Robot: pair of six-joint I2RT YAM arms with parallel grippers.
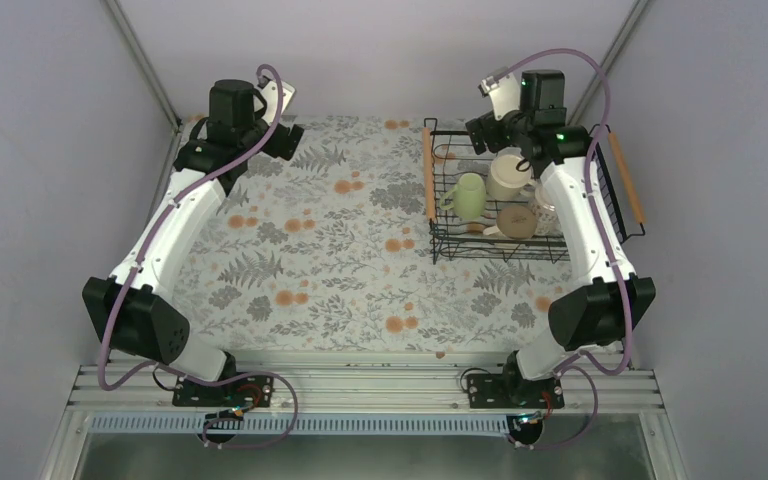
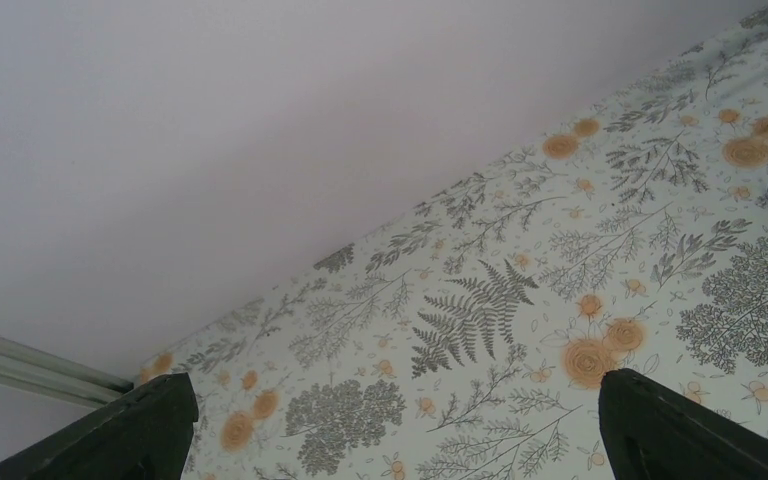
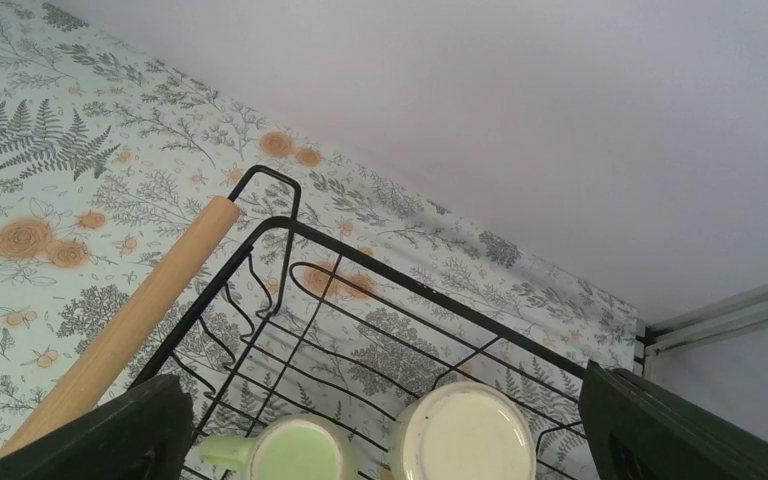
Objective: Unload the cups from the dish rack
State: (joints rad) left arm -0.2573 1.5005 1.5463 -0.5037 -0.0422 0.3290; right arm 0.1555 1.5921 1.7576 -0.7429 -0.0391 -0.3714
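So, both arms are stretched toward the far side of the table (image 1: pixel 330 250), which has a floral cloth on it. The dish rack (image 1: pixel 440 235) sits on the far right part of the table, with one wooden handle (image 1: pixel 427 175) along its left side and another (image 1: pixel 627 178) along its right.

Cups are all inside the rack:
- pale green mug (image 1: pixel 468 196) at the left side, upside down
- tall cream mug (image 1: pixel 508 175) just beside it, toward the far end
- beige mug (image 1: pixel 516 220) nearer the front, handle pointing left
- one more cup (image 1: pixel 543 212) just right of the beige one, partly hidden by the right arm (image 1: pixel 585 220) (colour not clear)

The right arm reaches over the rack's far end. The right jaws are spread wide with nothing between them. In the right wrist view they hang above the rack, with the green and cream mugs below them and untouched.

The left arm (image 1: pixel 175 220) is at the far left corner of the table, well apart from the rack. The left jaws are also spread wide and hold nothing. The left wrist view shows only patterned cloth under them, the back wall, and a bit of black rack wire at the right edge.
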